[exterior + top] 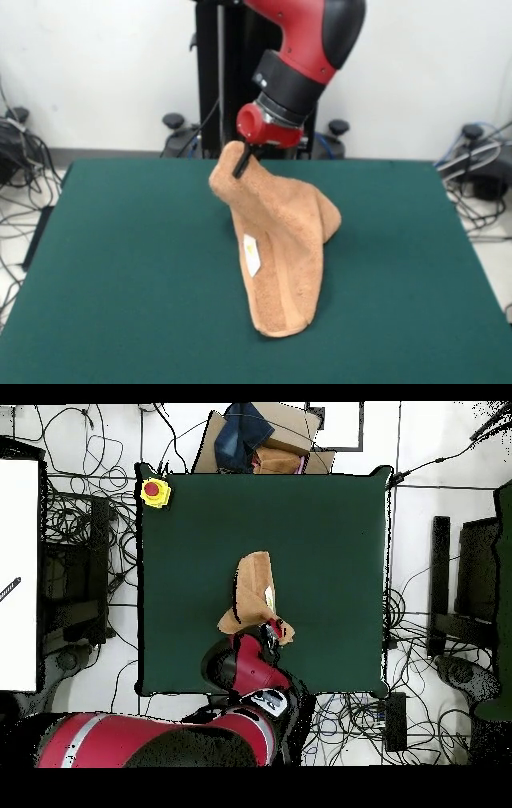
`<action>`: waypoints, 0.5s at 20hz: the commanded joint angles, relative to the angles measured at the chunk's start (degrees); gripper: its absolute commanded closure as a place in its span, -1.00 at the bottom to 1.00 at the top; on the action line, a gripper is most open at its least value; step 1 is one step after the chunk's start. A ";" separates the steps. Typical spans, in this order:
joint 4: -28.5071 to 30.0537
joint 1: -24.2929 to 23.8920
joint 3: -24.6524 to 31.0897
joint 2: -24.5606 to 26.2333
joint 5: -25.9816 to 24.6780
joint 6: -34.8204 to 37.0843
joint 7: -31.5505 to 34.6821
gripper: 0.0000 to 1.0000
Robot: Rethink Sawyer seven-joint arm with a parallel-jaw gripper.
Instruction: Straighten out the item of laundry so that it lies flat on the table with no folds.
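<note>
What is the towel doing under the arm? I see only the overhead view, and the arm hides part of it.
Observer: In the front view the gripper holds the towel by its top end, raised above the table.
Operator: Is the whole towel in the air?
Observer: No. Its lower end rests on the table, and the cloth slopes down from the gripper like a tent.
Operator: Does any part lie flat?
Observer: No. It looks folded over itself, and a white label shows on the side facing the front camera.
</note>
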 commanded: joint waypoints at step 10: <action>-3.08 -3.49 10.94 2.11 -0.94 8.31 15.19 1.00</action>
